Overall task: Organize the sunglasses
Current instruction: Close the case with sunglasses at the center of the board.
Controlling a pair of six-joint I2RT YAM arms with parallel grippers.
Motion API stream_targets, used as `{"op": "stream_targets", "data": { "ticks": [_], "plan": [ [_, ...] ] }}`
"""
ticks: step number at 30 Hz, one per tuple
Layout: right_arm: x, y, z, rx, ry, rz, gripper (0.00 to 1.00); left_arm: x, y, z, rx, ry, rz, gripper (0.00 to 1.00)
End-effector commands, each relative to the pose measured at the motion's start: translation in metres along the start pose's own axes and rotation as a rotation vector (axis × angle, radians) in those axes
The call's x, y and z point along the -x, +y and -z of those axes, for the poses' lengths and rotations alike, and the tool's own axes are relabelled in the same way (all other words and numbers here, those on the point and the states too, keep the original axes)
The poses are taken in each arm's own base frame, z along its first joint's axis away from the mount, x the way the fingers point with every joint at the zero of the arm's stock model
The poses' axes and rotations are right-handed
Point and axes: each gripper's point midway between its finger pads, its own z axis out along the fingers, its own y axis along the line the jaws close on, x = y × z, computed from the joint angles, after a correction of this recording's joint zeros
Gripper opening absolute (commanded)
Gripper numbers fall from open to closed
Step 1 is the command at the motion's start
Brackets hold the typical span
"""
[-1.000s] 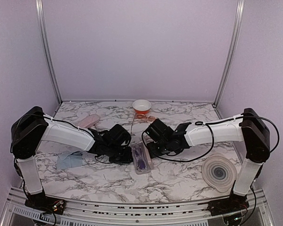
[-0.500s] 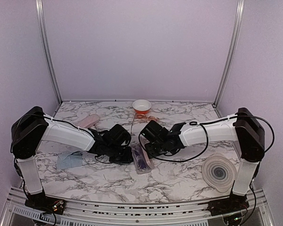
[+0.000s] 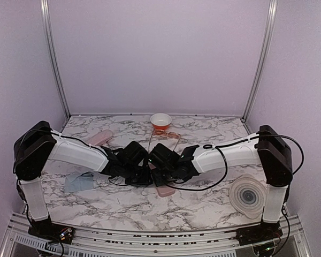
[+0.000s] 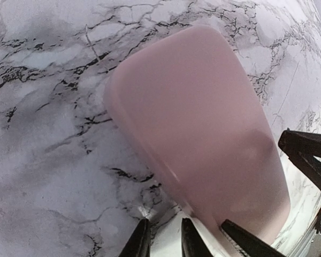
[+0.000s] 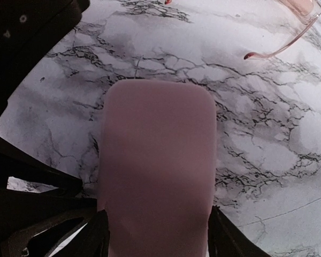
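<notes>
Closed pink case [image 5: 155, 160], right claw [image 5: 156, 230] astride it, seemingly gripping, sunglasses [image 5: 301, 5] beyond

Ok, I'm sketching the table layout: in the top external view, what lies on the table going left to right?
Light blue cloth → pink case at the back left → pink case in the middle → round translucent dish.

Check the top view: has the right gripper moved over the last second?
Yes. The right gripper has swung left: it was right of the bowl at the back, now it is directly in front.
</notes>
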Motion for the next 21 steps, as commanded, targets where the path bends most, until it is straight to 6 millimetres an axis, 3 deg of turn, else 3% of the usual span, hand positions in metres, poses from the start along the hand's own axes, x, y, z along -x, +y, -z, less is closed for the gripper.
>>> {"op": "stream_targets", "data": {
  "ticks": [1, 11, 21],
  "plan": [
    [-0.003, 0.017, 0.0, 0.039, 0.021, 0.024, 0.61, -0.027, 0.021, -0.014, 0.062, 0.084, -0.002, 0.21],
    [0.024, 0.007, 0.032, 0.03, -0.069, 0.032, 0.66, -0.019, 0.019, 0.005, 0.061, 0.038, 0.001, 0.22],
    [0.036, -0.015, 0.058, 0.102, -0.094, -0.02, 0.84, -0.008, 0.021, 0.03, 0.078, -0.026, -0.003, 0.26]
  ]
}}
